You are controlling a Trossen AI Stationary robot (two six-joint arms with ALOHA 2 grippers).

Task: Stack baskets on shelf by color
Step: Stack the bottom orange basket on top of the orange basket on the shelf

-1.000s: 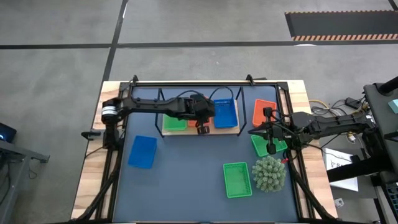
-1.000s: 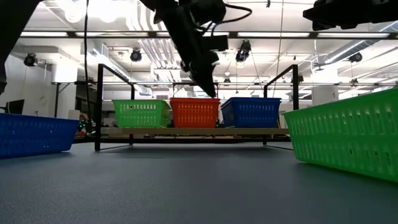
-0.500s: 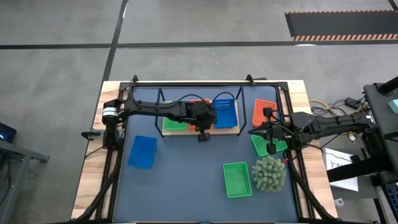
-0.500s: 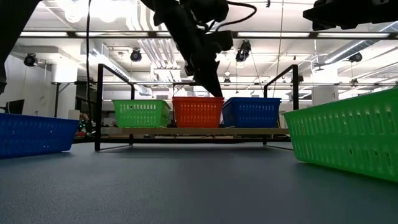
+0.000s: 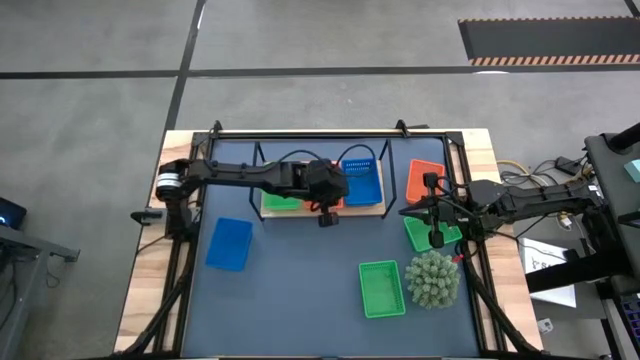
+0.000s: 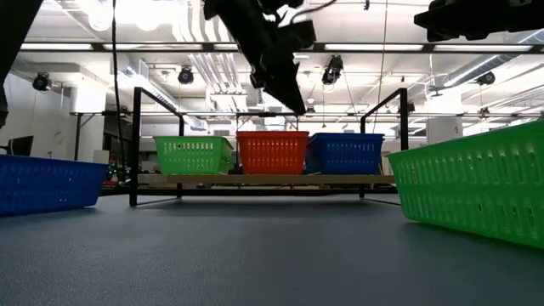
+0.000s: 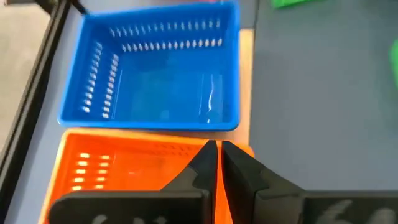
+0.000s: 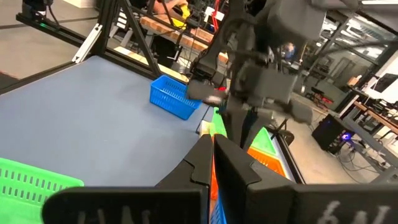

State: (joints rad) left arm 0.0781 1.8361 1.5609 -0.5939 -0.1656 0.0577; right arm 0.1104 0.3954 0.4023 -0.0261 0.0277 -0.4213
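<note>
On the shelf (image 6: 263, 179) a green basket (image 6: 193, 155), an orange-red basket (image 6: 272, 153) and a blue basket (image 6: 343, 153) rest side by side on their bases. My left gripper (image 6: 303, 111) is shut and hangs just above the orange-red basket's right near corner (image 7: 245, 151), beside the blue basket (image 7: 155, 74). In the low view its tips stand above the rim. The arm hides most of that basket in the high view. My right gripper (image 5: 405, 212) waits shut near the table's right edge, above a green basket (image 5: 445, 238).
On the dark-blue mat lie a blue basket (image 5: 229, 243) at the left, a green basket (image 5: 382, 288) at the near right and a spiky plant ball (image 5: 432, 278) beside it. An orange-red basket (image 5: 422, 178) sits right of the shelf. The mat's middle (image 5: 300, 270) is bare.
My left gripper moved a little toward the table's near edge with its tips at the orange-red basket's rim, then rose off it. The orange-red basket slid slightly along the shelf toward the blue one and stays on the board.
</note>
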